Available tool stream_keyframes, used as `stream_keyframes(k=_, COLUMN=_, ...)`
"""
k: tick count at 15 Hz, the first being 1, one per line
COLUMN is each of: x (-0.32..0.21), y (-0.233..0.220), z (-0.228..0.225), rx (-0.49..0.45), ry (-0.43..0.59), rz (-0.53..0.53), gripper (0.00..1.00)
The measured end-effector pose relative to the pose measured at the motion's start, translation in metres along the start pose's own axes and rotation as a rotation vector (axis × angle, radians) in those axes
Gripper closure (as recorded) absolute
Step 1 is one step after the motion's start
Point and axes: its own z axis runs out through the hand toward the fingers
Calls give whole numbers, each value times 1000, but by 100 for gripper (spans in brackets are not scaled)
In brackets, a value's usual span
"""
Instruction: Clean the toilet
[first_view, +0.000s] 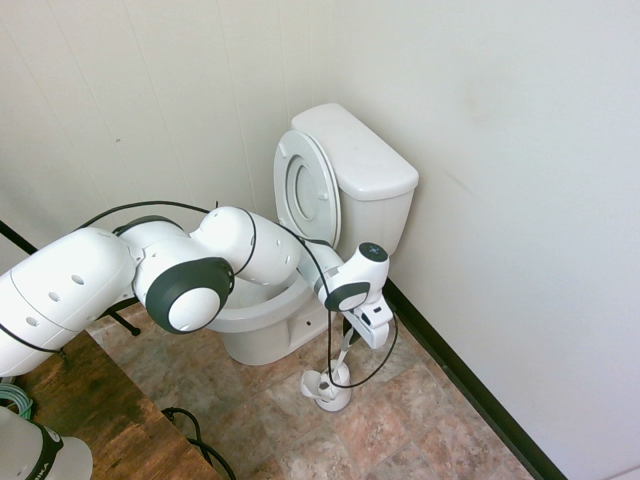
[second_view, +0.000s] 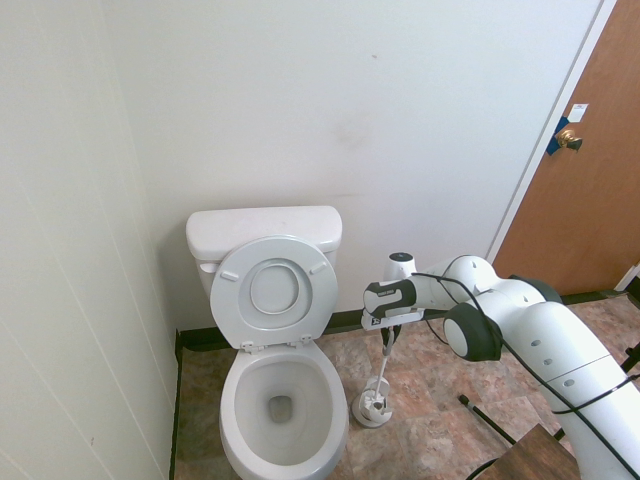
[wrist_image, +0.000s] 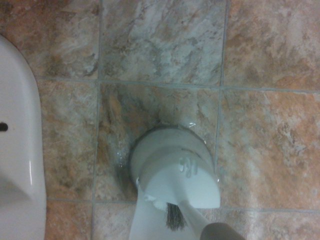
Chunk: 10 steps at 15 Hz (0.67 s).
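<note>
Nearest the camera, see a white arm (first_view: 70, 285) reaching in from the left of the first exterior view, bent at its dark-ringed joints and crossing in front of part of the toilet bowl. Below it, at the lower left, note a brown wooden tabletop (first_view: 90, 410). Farther right, behind the arm, find the white toilet (first_view: 375, 170) in the corner, standing on the mottled tile floor (first_view: 390, 430), with its oval seat (first_view: 306, 190) raised and leaning back towards the boxy, flat-lidded tank. In the second exterior view, look straight down into the open bowl (second_view: 283, 410). Right of the bowl in the first exterior view, see the gripper (first_view: 349, 331) pointing down, pinching the upper end of the thin-handled brush (first_view: 345, 350), with fingers pressed together on the handle. Just beneath, find the small white brush holder (first_view: 328, 387) upright on the floor, beside the toilet but apart from it. From the wrist view, make out dark bristles (wrist_image: 175, 217) at the holder's opening and a grey grip on the slanting handle. Past these, follow a dark baseboard (first_view: 455, 370) along the foot of the pale wall (first_view: 510, 220). Farthest right in the second exterior view, see a brown door (second_view: 575, 190) with a brass-coloured knob (second_view: 568, 140).
</note>
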Motion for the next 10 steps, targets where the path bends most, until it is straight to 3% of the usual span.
stream_keyframes(k=6, x=-28, y=48, z=11, rx=69, ry=48, rz=0, gripper=100)
stream_keyframes(k=10, x=-29, y=48, z=11, rx=69, ry=48, rz=0, gripper=100)
